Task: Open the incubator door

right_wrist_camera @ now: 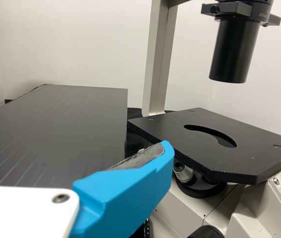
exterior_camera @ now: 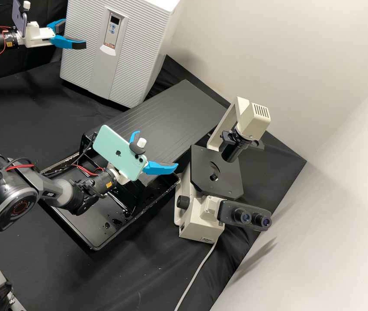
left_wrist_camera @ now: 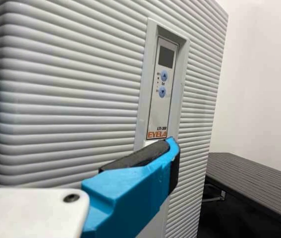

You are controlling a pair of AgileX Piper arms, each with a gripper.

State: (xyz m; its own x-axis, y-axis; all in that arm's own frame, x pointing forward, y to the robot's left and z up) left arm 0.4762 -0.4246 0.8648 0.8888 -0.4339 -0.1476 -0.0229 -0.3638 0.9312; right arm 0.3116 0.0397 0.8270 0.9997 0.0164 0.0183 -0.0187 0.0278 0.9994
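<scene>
From my station, I see the control panel (left_wrist_camera: 176, 99) of the incubator (exterior_camera: 155, 52), with a dark display (left_wrist_camera: 166, 56), two round blue buttons (left_wrist_camera: 163, 75) with arrows, small dark print and a line of orange lettering. A pale green phone (exterior_camera: 112, 149) mounted on my right arm carries a dark logo, and both arms have a small yellow label near the wrist.

The incubator door (exterior_camera: 84, 60) is the ribbed grey front at the back of the surface (exterior_camera: 15, 103), flush with the cabinet. My left tool (exterior_camera: 75, 34) is just beside it in the high view, fingers spread apart with nothing between them; in the left wrist view one finger overlaps the door below the panel, and I can't tell whether it touches.

My right tool (exterior_camera: 158, 149) is well apart from the door, near the microscope (exterior_camera: 192, 216) and over the black tray (exterior_camera: 89, 247), its fingers also parted and empty. A grooved black panel (exterior_camera: 184, 108) lies between tray and incubator.
</scene>
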